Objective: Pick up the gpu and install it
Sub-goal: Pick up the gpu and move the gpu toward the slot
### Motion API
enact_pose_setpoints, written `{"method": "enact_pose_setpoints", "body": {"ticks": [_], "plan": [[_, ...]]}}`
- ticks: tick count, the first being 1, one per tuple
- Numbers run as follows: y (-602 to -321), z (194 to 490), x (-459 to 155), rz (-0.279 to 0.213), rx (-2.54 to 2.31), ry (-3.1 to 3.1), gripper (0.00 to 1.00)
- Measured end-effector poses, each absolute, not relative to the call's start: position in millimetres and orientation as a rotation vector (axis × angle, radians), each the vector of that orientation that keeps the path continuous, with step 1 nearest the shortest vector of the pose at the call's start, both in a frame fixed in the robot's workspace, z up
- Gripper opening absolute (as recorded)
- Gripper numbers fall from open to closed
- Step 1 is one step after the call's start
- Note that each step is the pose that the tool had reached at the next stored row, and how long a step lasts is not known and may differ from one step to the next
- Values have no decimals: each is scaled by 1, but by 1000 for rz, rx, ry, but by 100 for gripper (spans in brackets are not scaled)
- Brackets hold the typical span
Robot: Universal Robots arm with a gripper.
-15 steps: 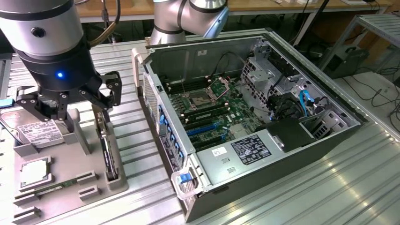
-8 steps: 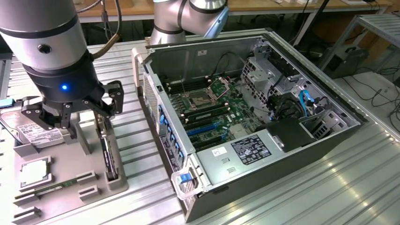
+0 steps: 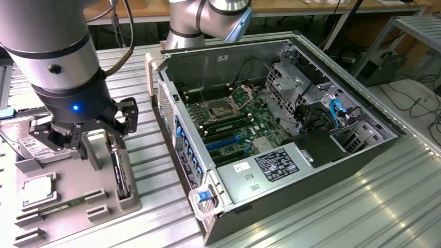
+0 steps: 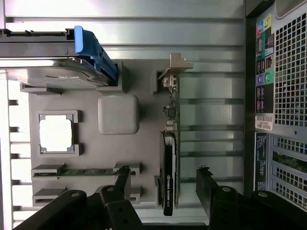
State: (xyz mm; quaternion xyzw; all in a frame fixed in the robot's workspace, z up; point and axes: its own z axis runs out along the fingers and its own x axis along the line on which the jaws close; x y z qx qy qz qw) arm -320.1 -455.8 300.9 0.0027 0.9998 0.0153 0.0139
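Tips on the grab, going by how things sit right now. Looking at a claw [image 3: 102, 147] spread wide, pinching nothing, hanging just above the gpu [image 4: 169, 163]. Seeing that card parked on its long edge in a slot of the grey holder [image 4: 91, 148] on the worktop [image 3: 358, 206], straight below the claw and lined up with the gap between the two fingers [image 4: 120, 187]. Looks like the reach-and-grasp step, with none of the install done.

Would centre on the black cooler part rather than the thin board end toward the metal bracket [image 4: 175, 67], probably the stiffer, safer place to squeeze. Keep the fingers parallel to the card faces so both pads land flat. Drop straight down with no sideways drift, or risk levering the card against the slot walls. Close gently: probably slick plastic, so squeeze enough to hold without crushing the fan. Mind the pale block [image 4: 118, 114] and the memory stick [image 4: 81, 171] off to one side of the claw, the stick's end close to one finger. More room on the other side, toward the open PC case [image 3: 276, 129].
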Motion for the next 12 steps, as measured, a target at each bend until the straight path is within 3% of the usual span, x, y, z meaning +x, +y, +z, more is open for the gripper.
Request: {"method": "enact_pose_setpoints", "body": {"ticks": [12], "plan": [[-456, 278, -317, 48, 8, 3113, 66]]}}
